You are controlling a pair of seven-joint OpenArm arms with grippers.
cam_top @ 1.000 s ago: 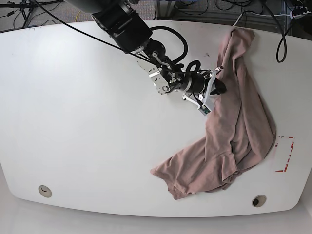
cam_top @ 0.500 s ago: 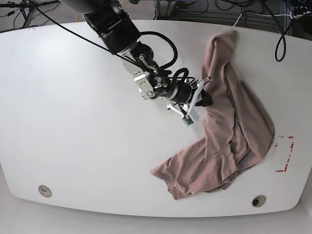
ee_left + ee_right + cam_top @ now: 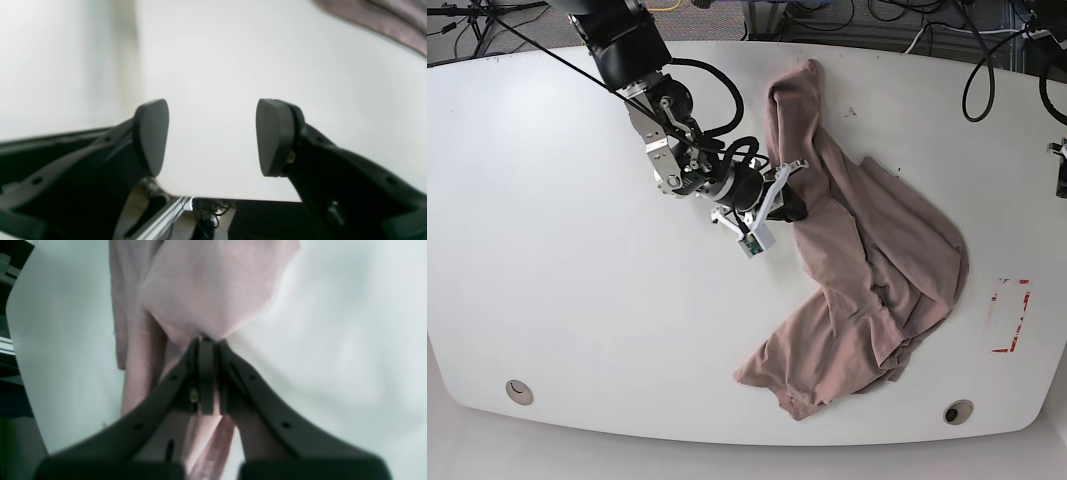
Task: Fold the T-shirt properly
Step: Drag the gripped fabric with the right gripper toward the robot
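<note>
The right gripper (image 3: 207, 350) has its jaws pinched tight on a fold of the shirt (image 3: 867, 260). Over the last second it has dragged that edge leftward across the table (image 3: 577, 260), so the shirt now lies bunched from far centre to near right, beginning to spread. The left gripper (image 3: 211, 136) hangs empty, jaws spread, over bare table.

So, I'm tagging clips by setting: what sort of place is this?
Probably a robotics lab: a bare white table, cables on the floor behind it, red tape marks.
</note>
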